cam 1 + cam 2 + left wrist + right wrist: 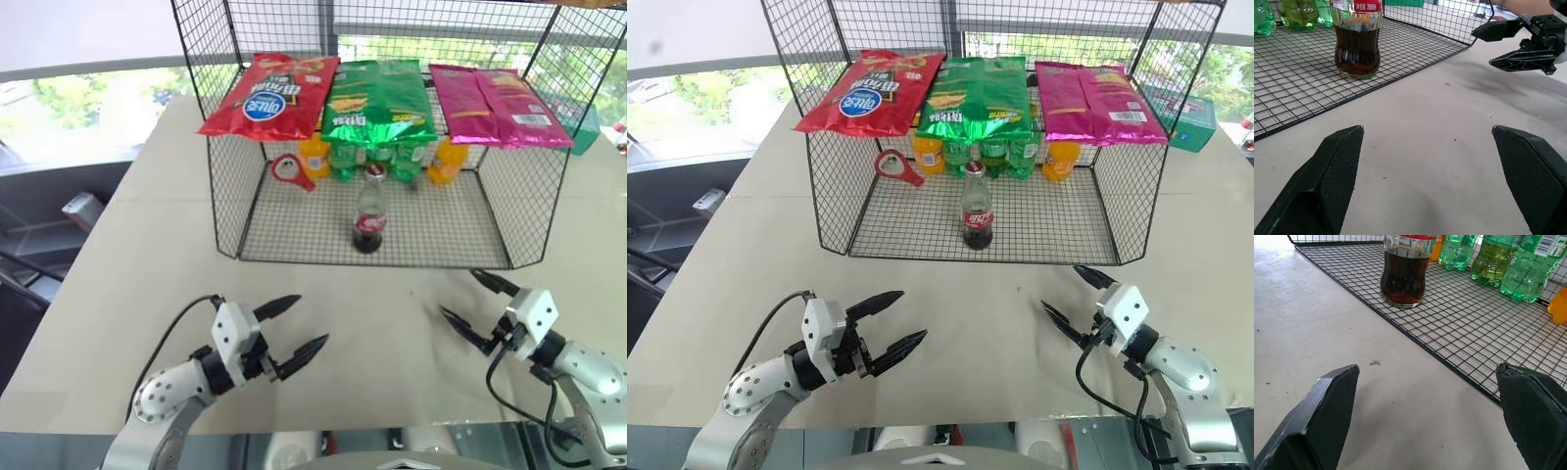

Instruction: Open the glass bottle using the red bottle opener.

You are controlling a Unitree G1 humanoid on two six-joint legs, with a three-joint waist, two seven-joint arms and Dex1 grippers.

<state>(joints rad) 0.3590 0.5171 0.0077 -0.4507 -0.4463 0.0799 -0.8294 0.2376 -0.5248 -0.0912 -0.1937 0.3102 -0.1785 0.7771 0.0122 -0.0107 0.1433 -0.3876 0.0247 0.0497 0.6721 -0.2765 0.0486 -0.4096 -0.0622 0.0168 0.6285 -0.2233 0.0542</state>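
Both jaws released, holding nothing. Glass bottle [369, 211] stands upright mid-frame at the wire rack's [294, 230] front edge: rigid, slick, breakable, so grip its body. Red bottle opener [291, 170] left of it: light, take the handle.

A black wire rack [294, 245] stands on a pale table [147, 264]. On its mesh floor near the front edge stands the glass bottle [369, 217], upright and capped. The red bottle opener [291, 171] leans at the rack's back left, beside orange and green plastic bottles [377, 159]. Three snack bags, red [266, 95], green [379, 101] and pink [498, 105], lie on the rack's top. The left gripper [299, 325] and right gripper [468, 304] hover wide open over the bare table before the rack, empty.
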